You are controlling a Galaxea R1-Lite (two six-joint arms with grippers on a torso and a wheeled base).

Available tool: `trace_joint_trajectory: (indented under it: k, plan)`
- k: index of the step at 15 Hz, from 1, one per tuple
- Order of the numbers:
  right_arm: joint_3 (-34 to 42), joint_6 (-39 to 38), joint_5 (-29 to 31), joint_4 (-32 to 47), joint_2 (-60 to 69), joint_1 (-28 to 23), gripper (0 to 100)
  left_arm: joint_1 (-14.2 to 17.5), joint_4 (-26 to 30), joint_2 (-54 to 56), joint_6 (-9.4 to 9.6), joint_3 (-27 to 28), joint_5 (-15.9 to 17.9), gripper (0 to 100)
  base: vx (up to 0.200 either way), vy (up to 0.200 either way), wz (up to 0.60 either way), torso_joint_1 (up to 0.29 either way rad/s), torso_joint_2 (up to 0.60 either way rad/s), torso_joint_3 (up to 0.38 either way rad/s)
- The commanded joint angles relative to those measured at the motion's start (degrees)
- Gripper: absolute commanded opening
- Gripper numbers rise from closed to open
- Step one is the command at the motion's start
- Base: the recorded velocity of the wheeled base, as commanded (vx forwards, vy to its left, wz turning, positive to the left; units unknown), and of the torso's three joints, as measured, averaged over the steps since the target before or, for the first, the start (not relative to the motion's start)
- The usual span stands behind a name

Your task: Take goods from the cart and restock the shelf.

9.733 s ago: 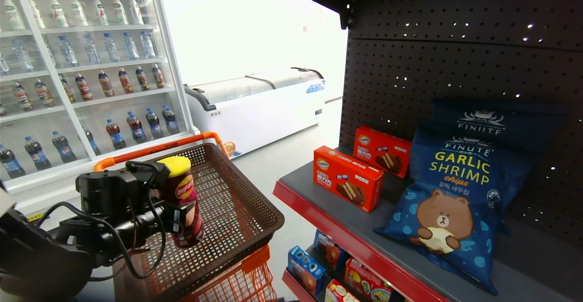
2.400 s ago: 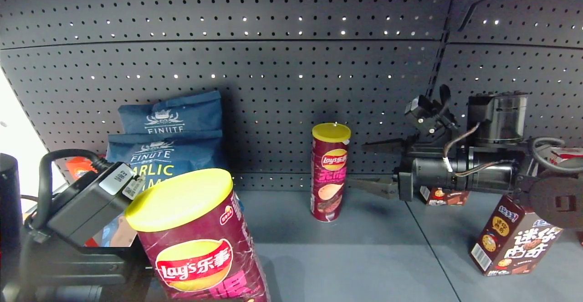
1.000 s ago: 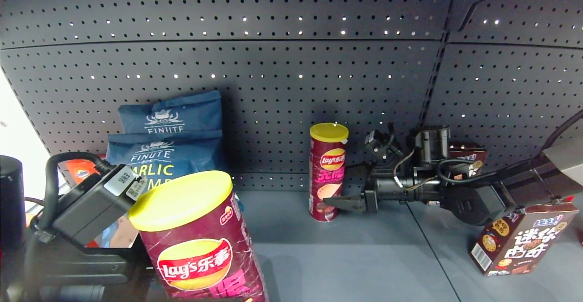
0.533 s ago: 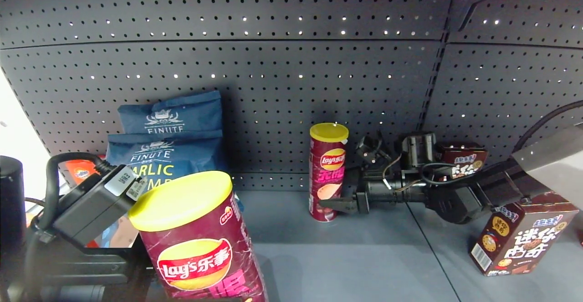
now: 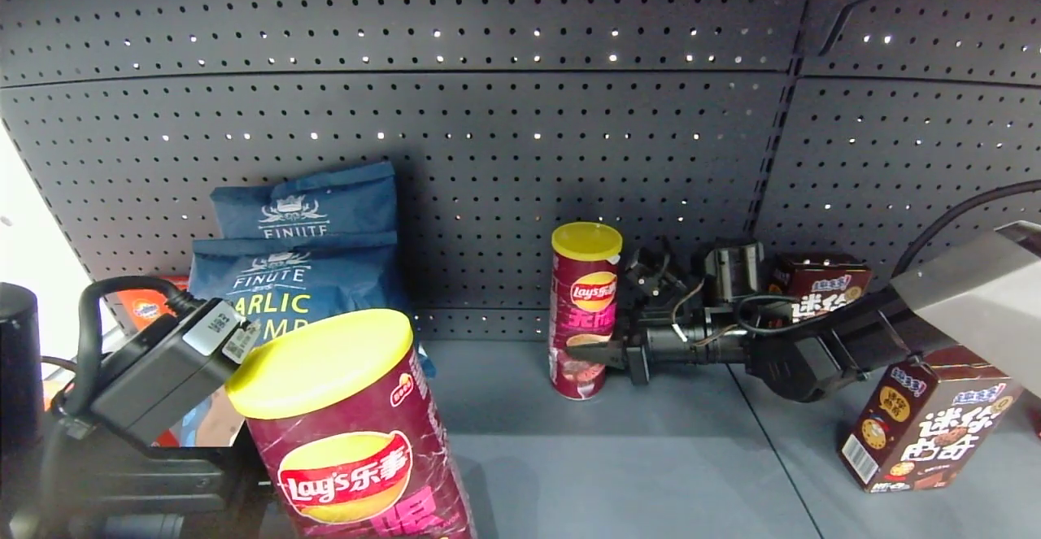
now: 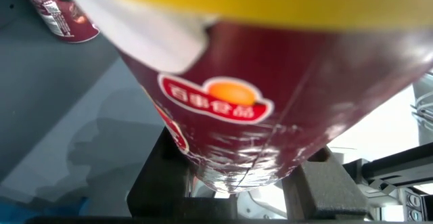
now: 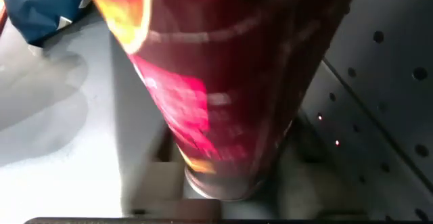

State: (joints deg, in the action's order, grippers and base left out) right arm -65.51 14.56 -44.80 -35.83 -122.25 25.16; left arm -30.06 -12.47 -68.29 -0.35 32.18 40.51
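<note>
Left gripper (image 6: 237, 191) clamped around the held can (image 5: 350, 425) of chips, low and close at my left, in front of the shelf (image 5: 651, 458), its yellow lid tipped slightly toward the pegboard (image 5: 520, 116). That grip looked the same as a couple of seconds earlier; nearly ten seconds back the same can hung over the cart, before my head camera swung round to face the shelf.

On my right the change was plain. The right gripper (image 5: 598, 354), which a little over two seconds before had hung raised and well apart from the standing can (image 5: 584, 311), had come down and across to that can's lower part. The can stood upright near the pegboard, its lid sitting a shade lower in my head view than half a second earlier. From the right wrist camera the can loomed very close. I could not tell whether that gripper had closed on it.

Counted on the shelf and in hand: two chip cans, one held and one standing; two blue snack bags, the rear bag (image 5: 305, 206) behind the front bag (image 5: 297, 291); two brown boxes, the near box (image 5: 927, 425) upright at the right and the far box (image 5: 821, 283) behind the right arm; two red boxes (image 5: 146, 309), mostly hidden at the left.
</note>
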Motion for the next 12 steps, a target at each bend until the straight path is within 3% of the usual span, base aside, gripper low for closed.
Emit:
trace_joint_trajectory:
  k: [1,4,12]
  plan:
    - [1.9,-0.1,0.1,0.3,3.4,0.7,0,0.0,0.0,0.2,0.0,-0.5,0.0,0,0.0,0.0,0.0,0.0,0.0,0.0]
    - [7.9,-0.1,4.4,0.1,8.9,1.9,0,0.0,0.0,0.3,0.0,-0.6,0.0,0,0.0,0.0,0.0,0.0,0.0,0.0]
    - [25.3,-0.5,8.5,-1.9,23.2,7.5,0,-0.1,0.0,0.4,0.0,-1.2,0.0,0,0.0,0.0,0.0,0.0,0.0,0.0]
